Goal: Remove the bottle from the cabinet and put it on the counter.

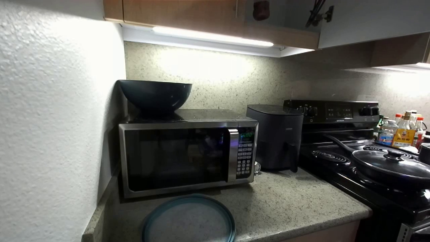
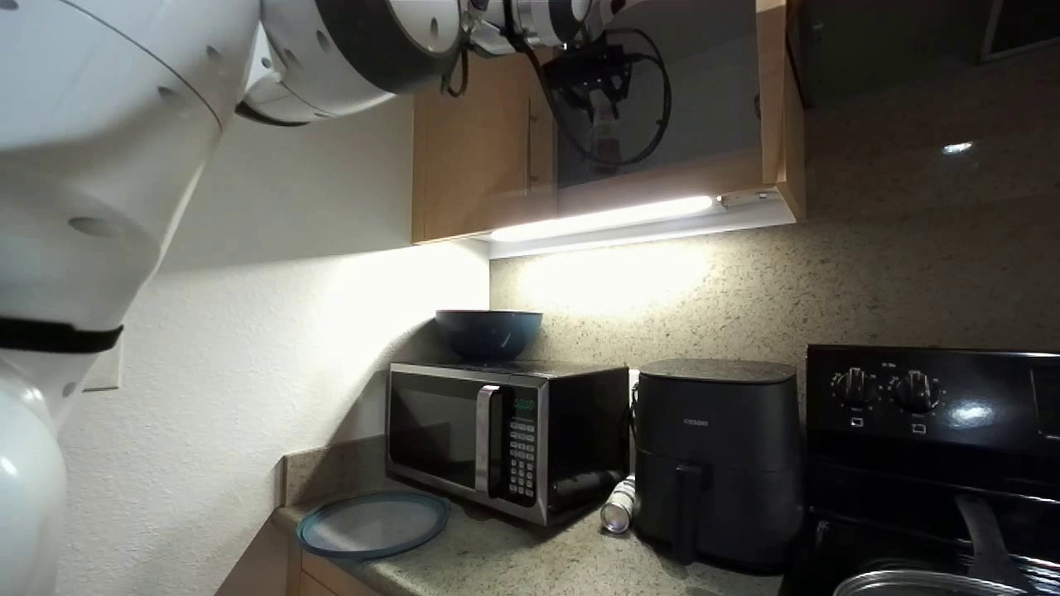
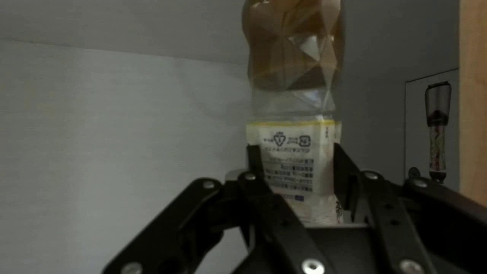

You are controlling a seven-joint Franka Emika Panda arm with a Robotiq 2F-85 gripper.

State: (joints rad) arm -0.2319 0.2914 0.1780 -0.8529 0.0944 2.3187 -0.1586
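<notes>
The bottle (image 3: pixel 293 102) is in the claw (image 3: pixel 296 161), at the open part of the cabinet (image 2: pixel 480 157). In the wrist view it stands just right of centre, running up to the top edge of the frame; its pale label sits between the two fingers (image 3: pixel 255 160), which are clamped on it from left and right. The brown contents reach past the fingertips towards the top edge; the cap end is hidden low in the frame, behind the claw. In an exterior view the bottle hangs below the claw near the top, right of centre, roughly upright, brown end lowest; whether it touches the cabinet's floor I cannot tell. The arm (image 2: pixel 108 149) fills the left of that frame and reaches across the top. Under the cabinet runs a lit strip light (image 2: pixel 600 222). Lower down, in an exterior view, the counter (image 1: pixel 285 195) bears the microwave (image 1: pixel 178 158) left of centre, with a bowl (image 1: pixel 154 95) on top, a blue-rimmed disc (image 1: pixel 189 218) before it at the bottom edge, and an air fryer (image 1: pixel 275 137) to its right. Right of these is the stove (image 1: pixel 336 168) with a covered pan (image 1: pixel 393 168).
</notes>
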